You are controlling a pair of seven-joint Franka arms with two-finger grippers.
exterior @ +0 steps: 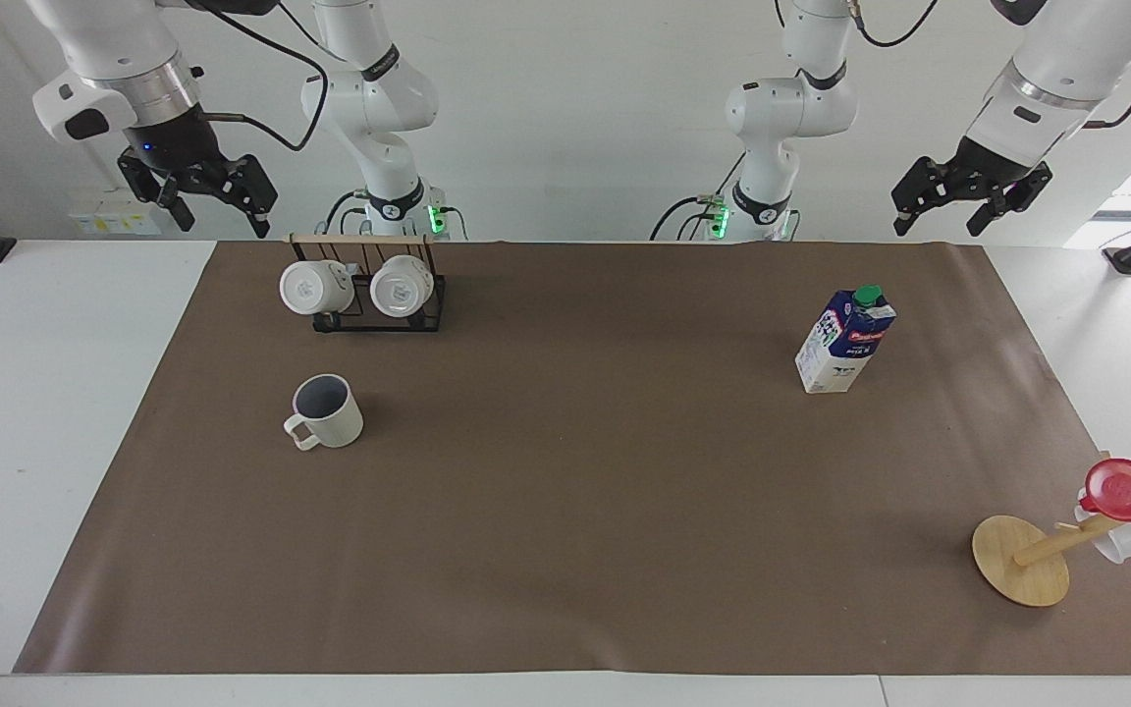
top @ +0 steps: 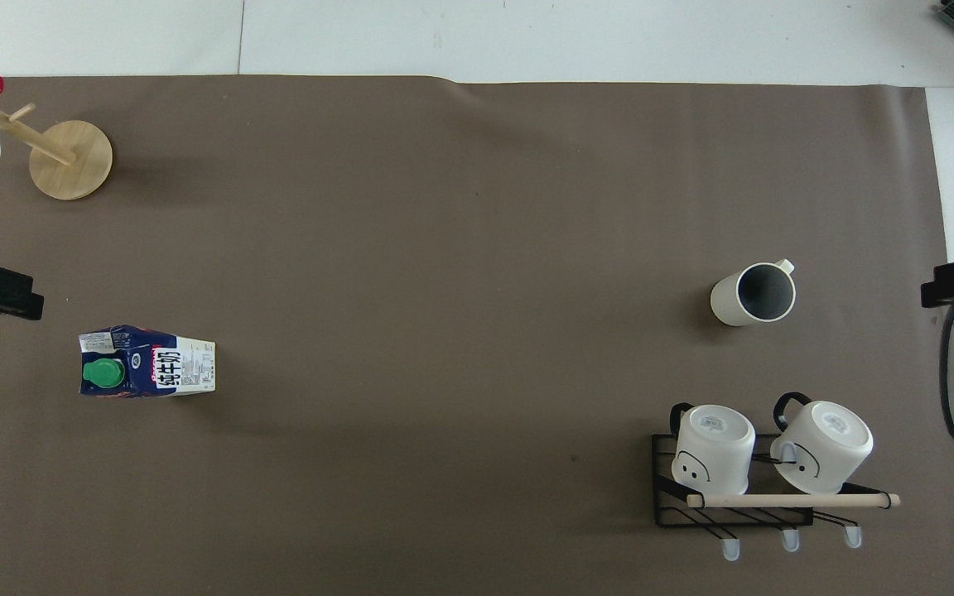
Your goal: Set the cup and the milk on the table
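By the look of it the task is finished or nearly so: both task things stand upright on the brown mat [exterior: 565,550] that covers the middle of the desk [exterior: 45,393], and neither gripper holds anything. Going across the facing view with the black wire mug rack [exterior: 377,295] as landmark: the right gripper [exterior: 200,201] hangs in the air over the desk edge just toward the right arm's end from the rack, jaws wide apart and empty, that arm waiting. The rack carries two white mugs [exterior: 315,287] tipped on their sides, bases outward. The cup [exterior: 328,411], a cream mug with a dark inside, sits farther from the robots than the rack, near it, handle pointing away from the robots; it appears empty. The milk carton [exterior: 844,340] stands well apart from the rack toward the left arm's end, green cap on. The left gripper [exterior: 970,201] hovers above the mat's corner, open, empty, waiting. Farthest from the rack, an upright wooden mug tree [exterior: 1022,560] bears a red translucent cup [exterior: 1125,491].
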